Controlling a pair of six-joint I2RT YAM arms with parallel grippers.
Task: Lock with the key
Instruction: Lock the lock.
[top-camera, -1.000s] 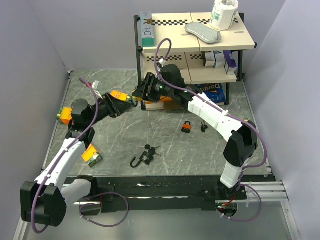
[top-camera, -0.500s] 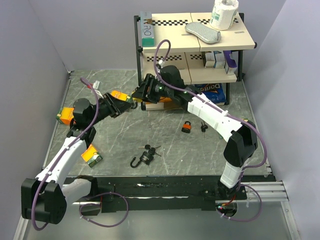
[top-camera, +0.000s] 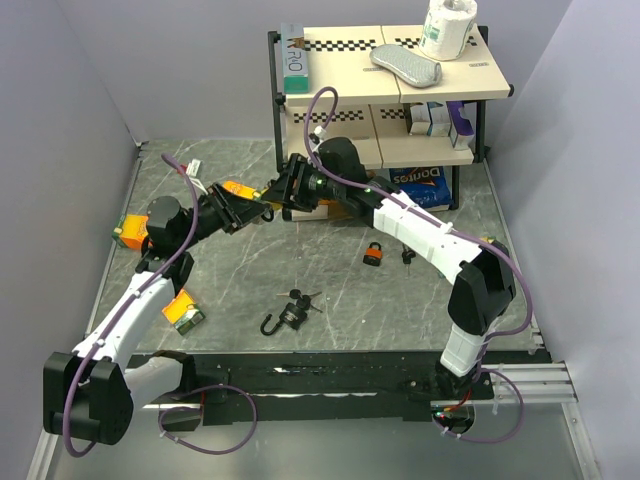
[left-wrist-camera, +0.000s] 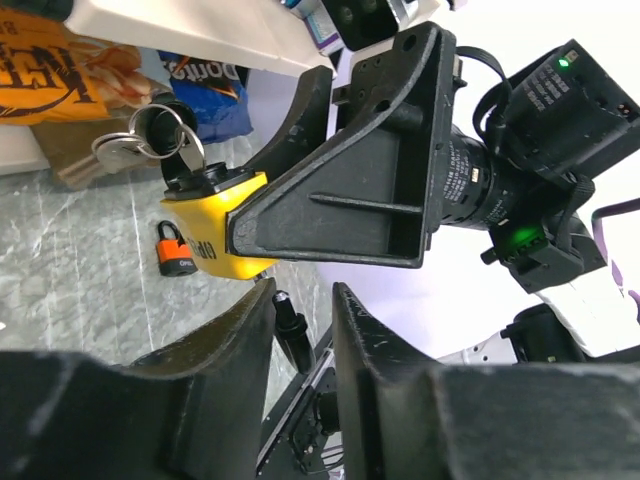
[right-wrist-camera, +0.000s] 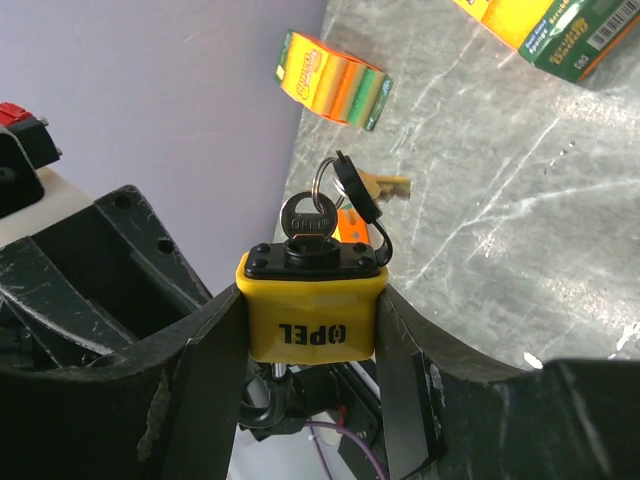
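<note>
My right gripper (right-wrist-camera: 310, 305) is shut on a yellow padlock (right-wrist-camera: 310, 310) marked OPEL and holds it in the air above the table. A silver key (right-wrist-camera: 307, 218) sits in its keyhole, with a key ring and a black cap. In the left wrist view the padlock (left-wrist-camera: 212, 238) and the key (left-wrist-camera: 135, 145) show just beyond my left gripper (left-wrist-camera: 300, 295). That gripper is open by a narrow gap, and the black shackle end (left-wrist-camera: 291, 330) stands between its fingers. In the top view my left gripper (top-camera: 255, 211) meets my right gripper (top-camera: 274, 193) in front of the shelf.
A small orange padlock (top-camera: 373, 254) and loose keys (top-camera: 406, 254) lie on the table at the centre right. A black lock with an open shackle (top-camera: 289, 313) lies nearer the front. Orange boxes (top-camera: 184, 311) (top-camera: 127, 231) lie at the left. A shelf rack (top-camera: 390, 90) stands at the back.
Both grippers have shifted slightly, and the left one has closed in under the padlock. The right gripper still holds the padlock.
</note>
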